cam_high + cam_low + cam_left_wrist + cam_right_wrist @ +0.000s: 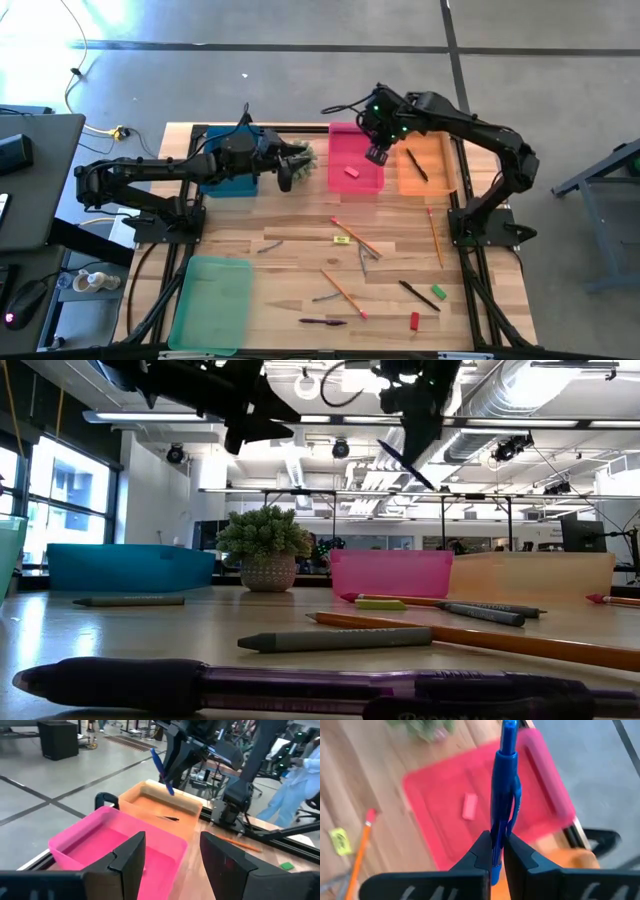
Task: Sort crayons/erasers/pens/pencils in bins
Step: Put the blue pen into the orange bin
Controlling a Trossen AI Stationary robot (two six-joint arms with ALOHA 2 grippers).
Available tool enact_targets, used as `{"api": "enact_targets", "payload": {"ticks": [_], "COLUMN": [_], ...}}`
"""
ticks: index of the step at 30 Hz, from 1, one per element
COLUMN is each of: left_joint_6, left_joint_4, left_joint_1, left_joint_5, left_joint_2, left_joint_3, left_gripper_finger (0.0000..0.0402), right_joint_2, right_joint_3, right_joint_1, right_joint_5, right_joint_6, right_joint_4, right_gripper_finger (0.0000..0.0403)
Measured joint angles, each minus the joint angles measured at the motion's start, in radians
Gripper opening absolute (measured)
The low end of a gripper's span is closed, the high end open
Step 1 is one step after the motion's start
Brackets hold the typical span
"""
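Right hand [378,152] is clamping a blue pen [504,795] above the pink bin [356,183]; left hand [172,857] is hovering partly open nearby. Most pencils [355,237] and crayons [270,244] are lying unsorted on the table [290,275].

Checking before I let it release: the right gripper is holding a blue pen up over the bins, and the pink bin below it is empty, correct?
Not quite. The right gripper does hold the blue pen up over the bins, but the pink bin is not empty: one pink eraser lies on its floor. The right wrist view shows it plainly, and the high view confirms it.
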Motion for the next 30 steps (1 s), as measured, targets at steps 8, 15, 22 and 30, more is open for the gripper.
{"api": "enact_targets", "payload": {"ticks": [8, 15, 22, 30], "left_joint_6": [0.000, 0.000, 0.000, 0.033], "left_joint_4": [0.000, -0.015, -0.043, -0.058], "left_joint_1": [0.000, 0.000, 0.000, -0.021], "left_joint_5": [-0.016, -0.053, -0.096, -0.103], "left_joint_2": [0.000, 0.000, 0.000, 0.000], "left_joint_3": [0.000, 0.000, 0.000, 0.012], "left_gripper_finger": [0.0177, 0.0177, 0.0177, 0.0177], "right_joint_2": [-0.030, -0.202, -0.322, -0.327], "right_joint_3": [-0.052, -0.329, -0.501, -0.662], "right_joint_1": [-0.097, -0.192, -0.268, -0.349], "right_joint_5": [0.000, -0.001, -0.001, -0.001], "right_joint_6": [-0.044, -0.019, 0.035, 0.062], "right_joint_4": [-0.091, 0.054, 0.179, 0.274], "right_gripper_finger": [0.0009, 0.0009, 0.0009, 0.0013]}}
